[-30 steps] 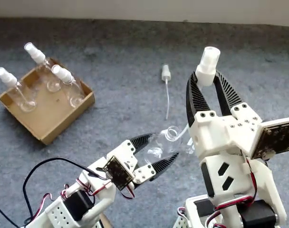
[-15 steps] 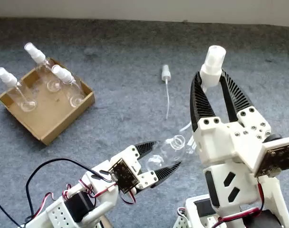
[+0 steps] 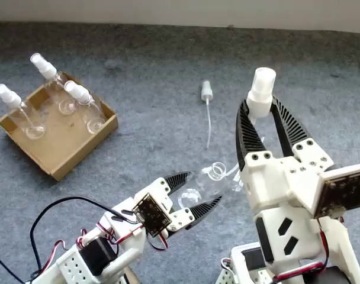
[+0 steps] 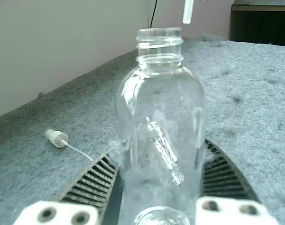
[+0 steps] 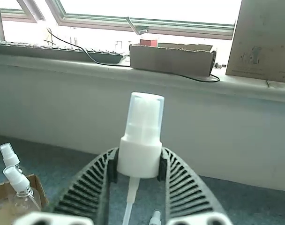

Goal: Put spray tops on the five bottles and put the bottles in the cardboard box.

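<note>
- Pinched an open bottle (image 4: 160, 122) in the left gripper (image 3: 203, 188).
- Clamped a top (image 5: 141, 131) in the right gripper (image 3: 259, 105), its tube (image 4: 187, 11) near the bottle's neck.
- Saw three capped bottles (image 3: 26, 115) in the box (image 3: 79, 155).

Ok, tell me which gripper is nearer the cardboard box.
Left. The left gripper, holding a bottle, sits closer to the cardboard box; the right gripper, holding a spray top, is farther off.

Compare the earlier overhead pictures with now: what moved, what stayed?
The right tool, clamped on the white plastic spray top, swung slightly sideways and back, ending a little lower in the high view. The left tool, gripping the clear plastic bottle, sank slightly. The brown cardboard box, its three capped bottles and the loose white spray top stayed put.
</note>
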Robot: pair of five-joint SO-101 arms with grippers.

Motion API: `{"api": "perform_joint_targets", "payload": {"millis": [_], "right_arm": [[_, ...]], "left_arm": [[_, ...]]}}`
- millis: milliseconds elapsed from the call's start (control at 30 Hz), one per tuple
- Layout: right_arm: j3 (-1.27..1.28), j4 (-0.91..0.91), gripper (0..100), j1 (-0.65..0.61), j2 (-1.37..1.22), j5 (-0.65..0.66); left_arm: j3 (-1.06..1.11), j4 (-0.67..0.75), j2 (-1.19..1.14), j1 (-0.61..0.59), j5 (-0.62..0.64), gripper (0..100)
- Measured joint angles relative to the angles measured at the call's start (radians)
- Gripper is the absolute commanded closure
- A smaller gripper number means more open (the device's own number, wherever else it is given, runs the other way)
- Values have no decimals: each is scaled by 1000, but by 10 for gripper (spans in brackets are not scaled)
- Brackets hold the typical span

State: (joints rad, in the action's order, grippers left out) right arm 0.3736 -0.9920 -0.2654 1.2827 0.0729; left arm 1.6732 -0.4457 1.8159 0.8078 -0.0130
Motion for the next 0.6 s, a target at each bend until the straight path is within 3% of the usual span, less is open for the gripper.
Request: {"api": "perform_joint_targets", "payload": {"millis": [233,600], "right_arm": [[43,0,983,0,101,0],[199,186,983,0,107,0]], "left_arm": [[0,0,0,2,0,937],[0,0,0,0,0,937]]}}
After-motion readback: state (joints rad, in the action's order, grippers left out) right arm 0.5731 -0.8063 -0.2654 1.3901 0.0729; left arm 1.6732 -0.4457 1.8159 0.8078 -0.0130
